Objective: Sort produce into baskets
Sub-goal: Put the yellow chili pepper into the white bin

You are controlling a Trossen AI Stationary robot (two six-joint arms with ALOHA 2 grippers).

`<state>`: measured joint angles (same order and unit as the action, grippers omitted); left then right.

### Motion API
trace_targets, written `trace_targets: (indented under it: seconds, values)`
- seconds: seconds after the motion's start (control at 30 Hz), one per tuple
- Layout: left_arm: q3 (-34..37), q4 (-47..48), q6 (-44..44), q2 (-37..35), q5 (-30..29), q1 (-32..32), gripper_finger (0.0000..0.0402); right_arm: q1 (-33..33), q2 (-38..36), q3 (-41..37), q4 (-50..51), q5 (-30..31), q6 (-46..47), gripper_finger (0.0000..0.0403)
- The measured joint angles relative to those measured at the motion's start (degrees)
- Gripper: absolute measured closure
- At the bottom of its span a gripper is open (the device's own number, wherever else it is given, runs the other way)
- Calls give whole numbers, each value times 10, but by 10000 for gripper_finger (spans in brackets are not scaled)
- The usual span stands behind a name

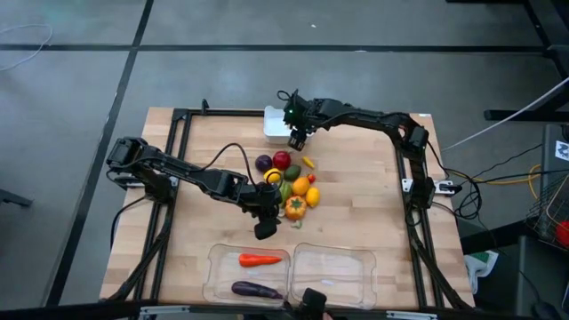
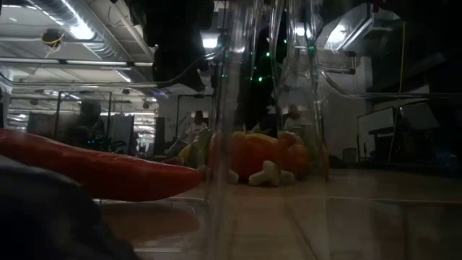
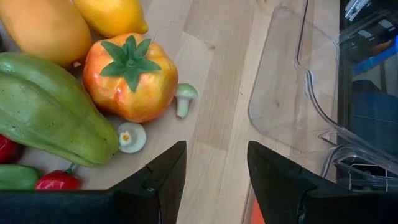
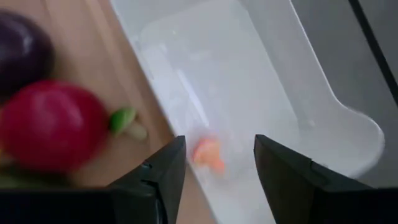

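A carrot (image 1: 259, 260) and eggplant (image 1: 255, 289) are binned; the pile (image 1: 289, 182) is left as the right hand (image 1: 297, 138), parted, is held over the white bin (image 1: 272, 125).

From overhead we look straight down on the whole table (image 1: 356, 213). At table height we look level through a clear tray's wall (image 2: 224, 144), very near, toward the room behind. From the left wrist we look closely down on the orange pepper (image 3: 130, 78), which also shows in the overhead and low views. From the right wrist we face the white bin (image 4: 249, 93) close up.
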<state>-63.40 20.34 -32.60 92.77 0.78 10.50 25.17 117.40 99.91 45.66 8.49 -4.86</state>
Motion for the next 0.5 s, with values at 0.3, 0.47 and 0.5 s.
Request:
trace_targets:
  seconds: [0.3, 0.47, 0.5]
  values:
    - [0, 1, 2, -5, -27, 0, 235, -1, -1, 67, 190, -67, 19, 221]
    - [0, 12, 52, -35, -64, -5, 235, -1, -2, 48, 202, -123, 62, 221]
    - [0, 18, 58, -43, -70, -8, 235, -1, -2, 41, 203, -130, 64, 221]
